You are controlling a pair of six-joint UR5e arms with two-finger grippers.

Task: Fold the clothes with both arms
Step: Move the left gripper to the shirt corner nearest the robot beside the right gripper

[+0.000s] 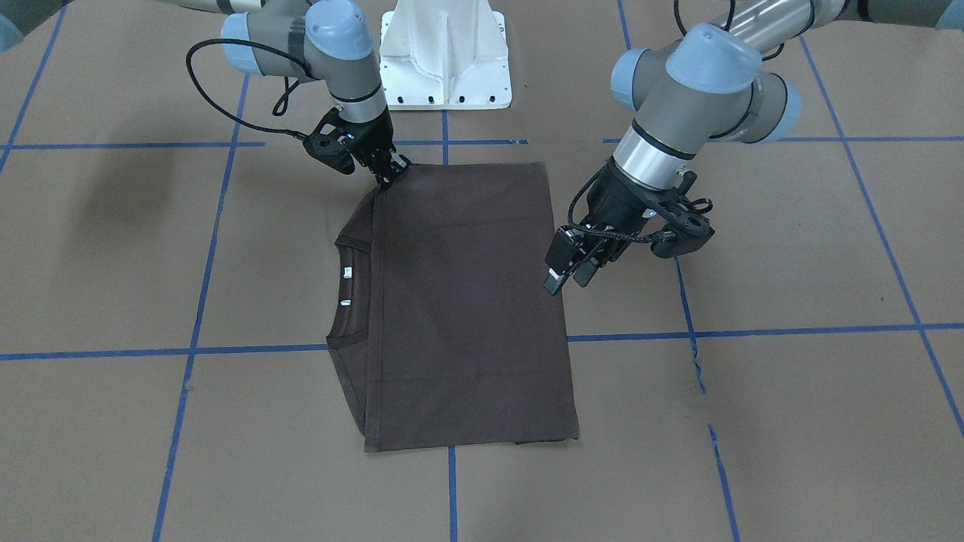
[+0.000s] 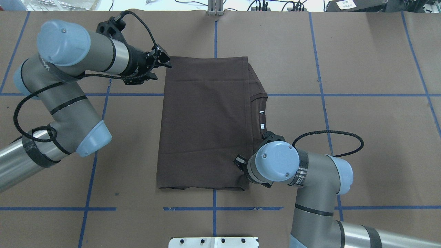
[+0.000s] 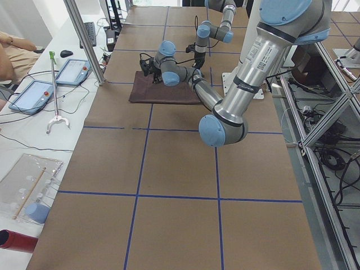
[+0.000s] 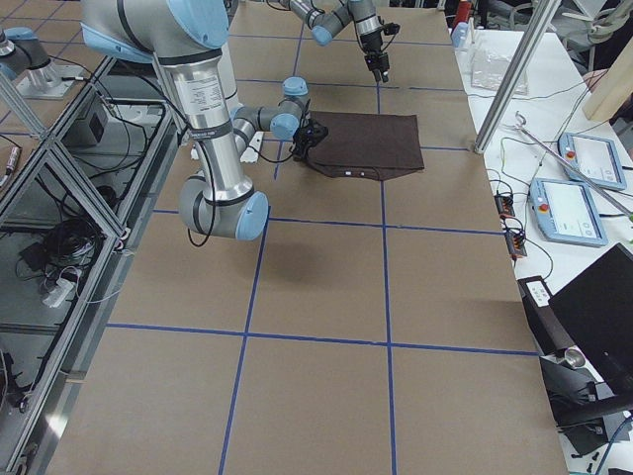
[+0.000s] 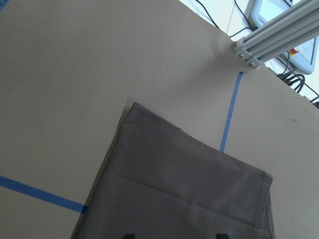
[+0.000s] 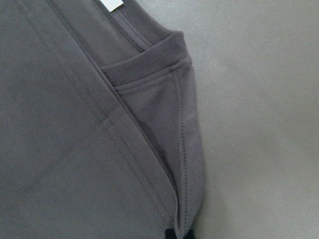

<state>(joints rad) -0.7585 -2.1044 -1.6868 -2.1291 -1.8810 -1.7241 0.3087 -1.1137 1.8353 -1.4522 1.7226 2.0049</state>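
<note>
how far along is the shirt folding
Done: the T-shirt lies as a flat rectangle with no sleeves sticking out. Its lower half is folded up, stopping short of the collar. In hand: the right gripper pinches the collar-side corner nearest the robot, and the left gripper hangs open above the opposite edge. Left: probably one more fold to hide the collar.

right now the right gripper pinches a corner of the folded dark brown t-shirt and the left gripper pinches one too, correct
Not quite. The right gripper does pinch a corner of the folded dark brown T-shirt, but the left gripper is open, holding nothing; the exterior front-facing view shows it.
</note>
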